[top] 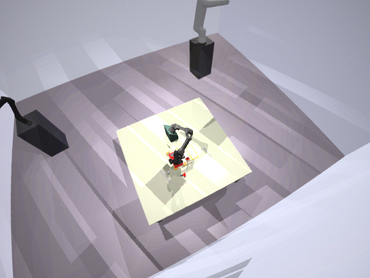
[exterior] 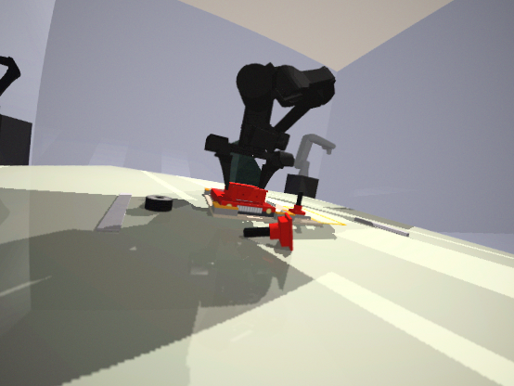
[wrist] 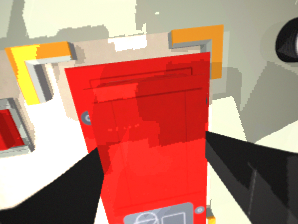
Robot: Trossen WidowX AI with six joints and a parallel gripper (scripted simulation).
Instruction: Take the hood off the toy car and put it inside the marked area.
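Fingers of the hand [top: 177, 161] [exterior: 247, 178] [wrist: 155, 152] stand fairly wide apart and are closed on the red hood [exterior: 247, 191] [wrist: 150, 125] of the toy car, one black finger against each long side, their tips pointing down. Between them the hood lies flat and low at the car, its red panel reaching past the fingertips in the wrist view; whether it has come free underneath cannot be told. Yellow-orange corner pieces [exterior: 225, 209] [wrist: 197, 37] sit around the hood's far end, by the pale board [wrist: 97, 50] below. Outside the marked area, a yellow outline [top: 196, 156] [exterior: 335, 222] on the desk [top: 207, 177] [exterior: 394, 334], the hood has not been put down there. Near the outline stands a small red part with a black stem [exterior: 297, 210], upright. Another red part with a black peg [top: 183, 174] [exterior: 284, 231] lies on its side in front of the car. A black wheel [top: 167, 172] [exterior: 159, 203] [wrist: 289, 41] rests flat, apart from the hand, with a grey strip [exterior: 114, 212] near it. Behind the hand, the arm [top: 186, 142] [exterior: 257, 107] arches up beside a dark green block [top: 171, 134] [exterior: 246, 169].
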